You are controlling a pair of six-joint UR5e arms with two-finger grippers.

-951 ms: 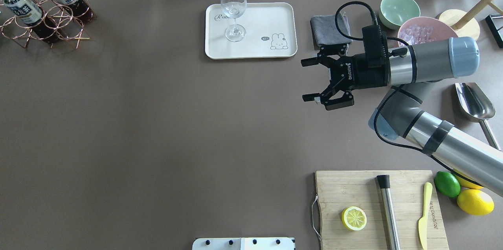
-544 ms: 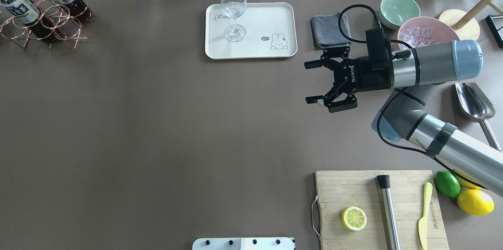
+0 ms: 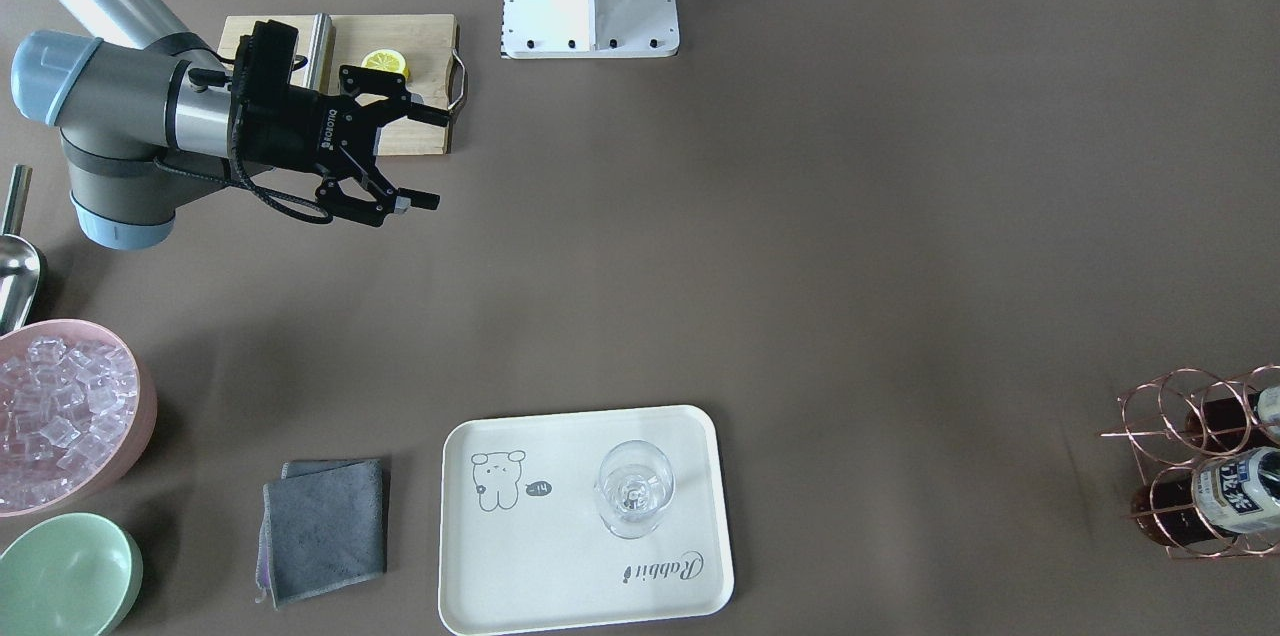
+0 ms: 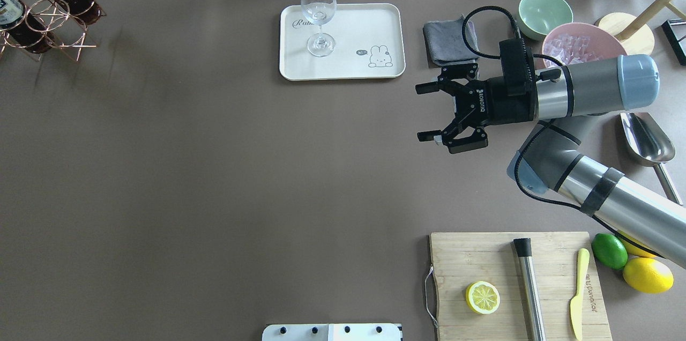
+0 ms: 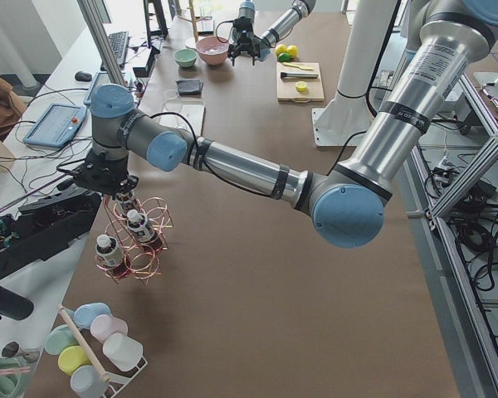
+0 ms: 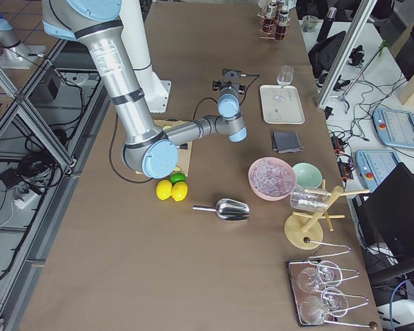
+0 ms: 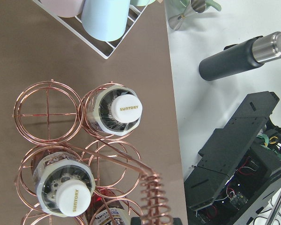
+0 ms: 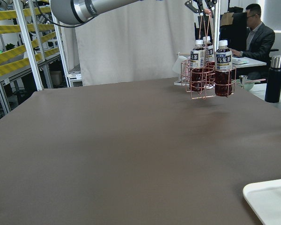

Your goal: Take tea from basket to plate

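Observation:
The basket (image 4: 51, 24) of copper wire sits at the table's far left corner; it also shows in the front view (image 3: 1180, 436) and the right wrist view (image 8: 206, 79). It holds three tea bottles (image 7: 125, 108) (image 7: 74, 199) (image 8: 223, 61) with white caps. My left gripper (image 5: 116, 186) (image 8: 200, 5) is shut on the basket's looped handle (image 7: 152, 201) and holds it just off the table. The cream plate (image 4: 353, 67) (image 3: 560, 566) lies at the far middle with a stemmed glass (image 4: 319, 14) on it. My right gripper (image 4: 423, 112) (image 3: 435, 161) is open and empty, right of the plate.
A grey cloth (image 4: 450, 41), green bowl (image 4: 544, 13), pink ice bowl (image 4: 581, 43) and metal scoop (image 4: 646, 140) lie at the right. A cutting board (image 4: 514, 255) with a lemon half (image 4: 483, 297) is at the near right. A cup rack (image 5: 91, 348) stands beyond the basket.
The basket with its bottles has been lifted a little by my left gripper. My right gripper has drawn back slightly to the right, still open.

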